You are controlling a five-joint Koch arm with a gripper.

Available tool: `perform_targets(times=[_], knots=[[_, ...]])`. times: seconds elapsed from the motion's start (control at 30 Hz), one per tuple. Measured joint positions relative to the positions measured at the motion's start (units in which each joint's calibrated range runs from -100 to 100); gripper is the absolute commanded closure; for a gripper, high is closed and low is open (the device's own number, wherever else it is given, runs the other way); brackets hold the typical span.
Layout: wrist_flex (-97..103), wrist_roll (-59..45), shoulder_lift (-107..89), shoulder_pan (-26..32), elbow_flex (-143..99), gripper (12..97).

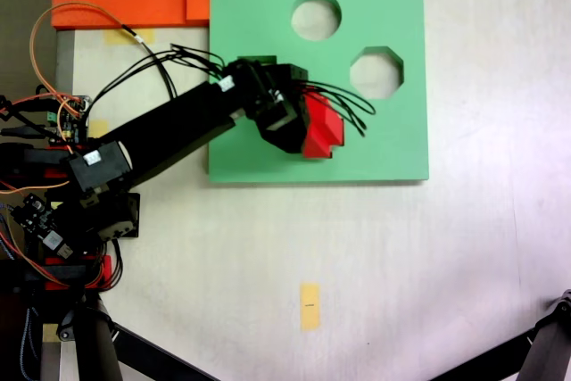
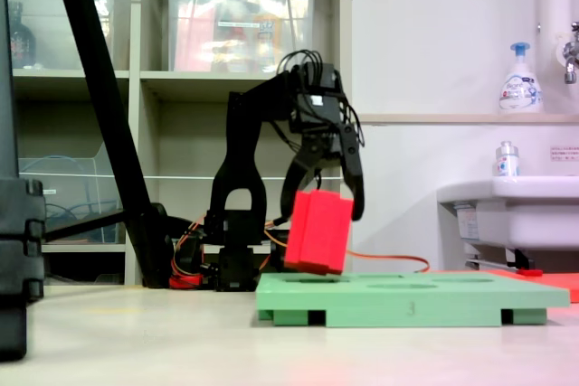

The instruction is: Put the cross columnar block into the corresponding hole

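the red cross block is being held tilted in the gripper, jaws clamped on it, just over the green board; the round and octagonal cutouts are being left open further right in a fixed view.

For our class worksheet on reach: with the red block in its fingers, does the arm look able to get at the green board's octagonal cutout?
Probably yes. The gripper holds the red block above the green board, and nothing lies between it and the octagonal cutout.
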Motion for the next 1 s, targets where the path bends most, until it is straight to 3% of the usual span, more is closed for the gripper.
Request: perform_targets(times=[1.0], knots=[[0.10, 0.29, 17.24, 0.39, 3.23, 67.4]])
